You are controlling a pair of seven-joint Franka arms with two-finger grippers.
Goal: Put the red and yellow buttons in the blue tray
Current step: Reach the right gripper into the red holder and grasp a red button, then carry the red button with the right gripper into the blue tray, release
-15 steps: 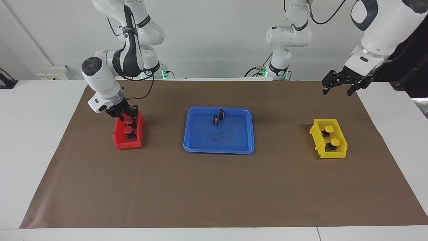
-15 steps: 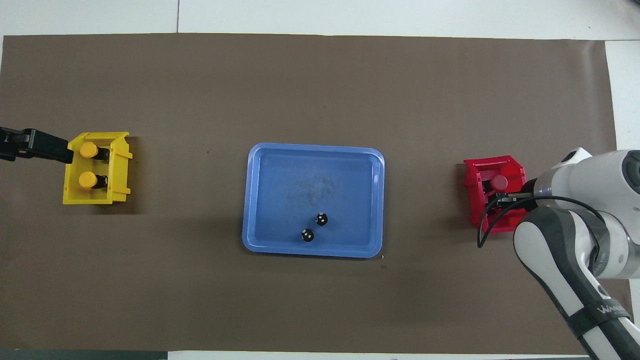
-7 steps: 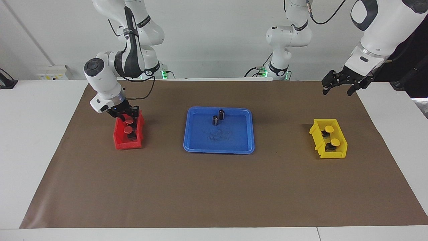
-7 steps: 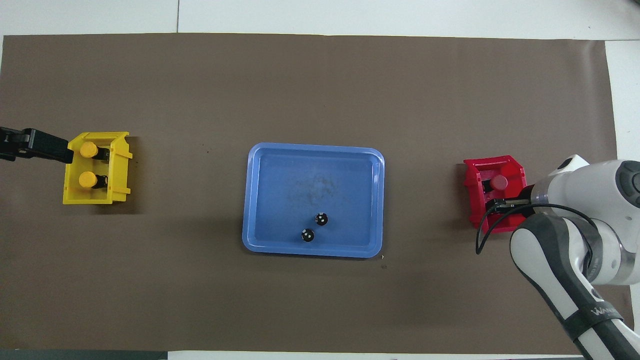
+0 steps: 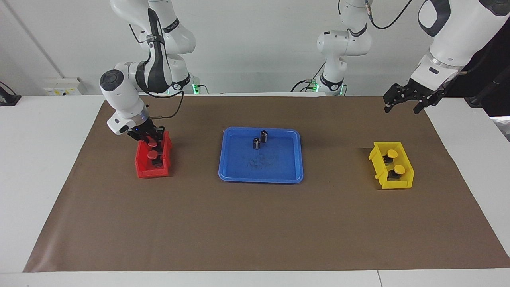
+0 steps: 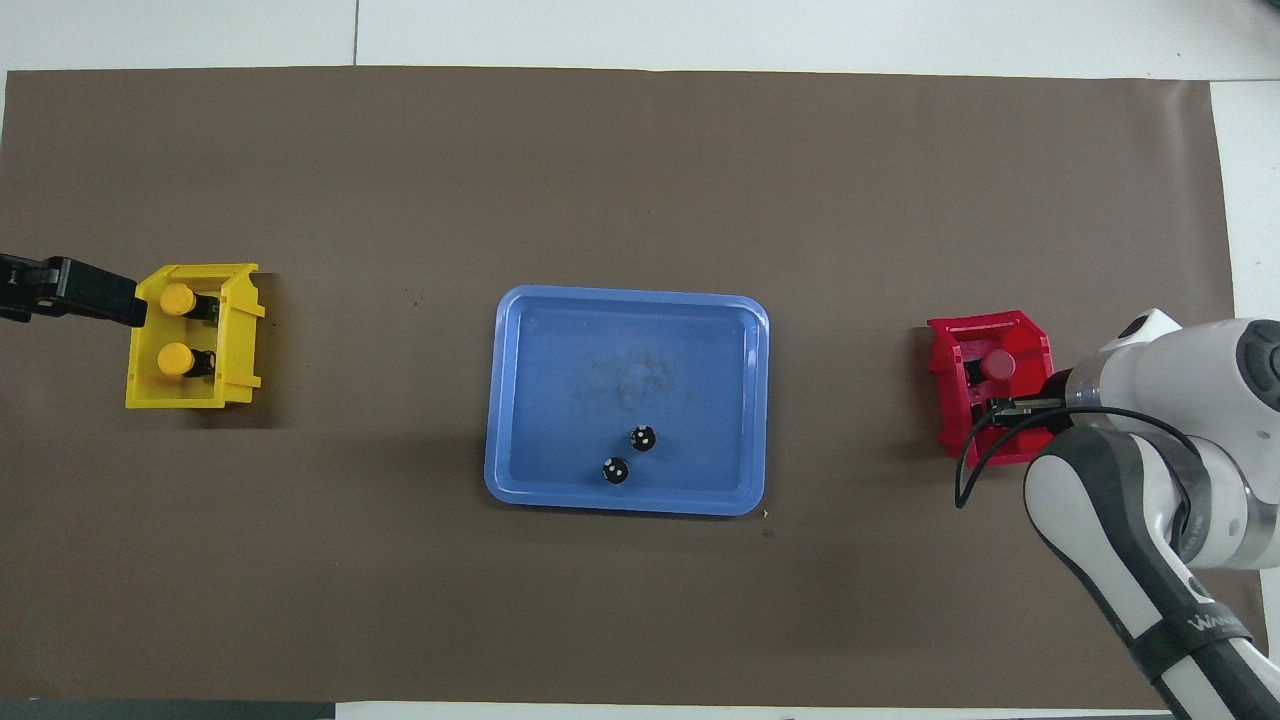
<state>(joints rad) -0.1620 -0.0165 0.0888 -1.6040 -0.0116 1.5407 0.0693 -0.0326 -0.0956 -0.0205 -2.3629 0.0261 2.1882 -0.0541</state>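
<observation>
Little has moved since a second ago: only the right gripper has sunk slightly and closed further, while the red bin's contents and everything else lie as they did.

None of the four buttons is in the blue tray (image 5: 261,180) yet. The two red buttons sit in the red bin (image 5: 143,169) at the right arm's end of the table, in a row along the bin's long axis. In the facing view the nearer red button (image 5: 150,139) lies at 12 o'clock of the farther red button (image 5: 152,155). The right gripper (image 5: 149,137) is lowered into the bin directly at the nearer red button, whose cap shows within it. Whether the gripper is closed on the button cannot be told.

The coming move is judged to turn on one relation: seen in the facing view, the tray lies at about 3 o'clock from the red bin, well apart from it. A lift out of the bin would therefore be followed by a carry in that direction. Two dark cylinders (image 5: 256,143) stand in the part of the tray nearest the robots, so the bare floor farther out would be the safer place for the button.

The yellow buttons (image 5: 392,153) rest in the yellow bin (image 5: 398,184) at the left arm's end, untouched. The left gripper (image 5: 404,99) waits, opened wide and raised over the brown mat's (image 5: 255,231) edge. In the overhead view it is at 9 o'clock of that bin.
</observation>
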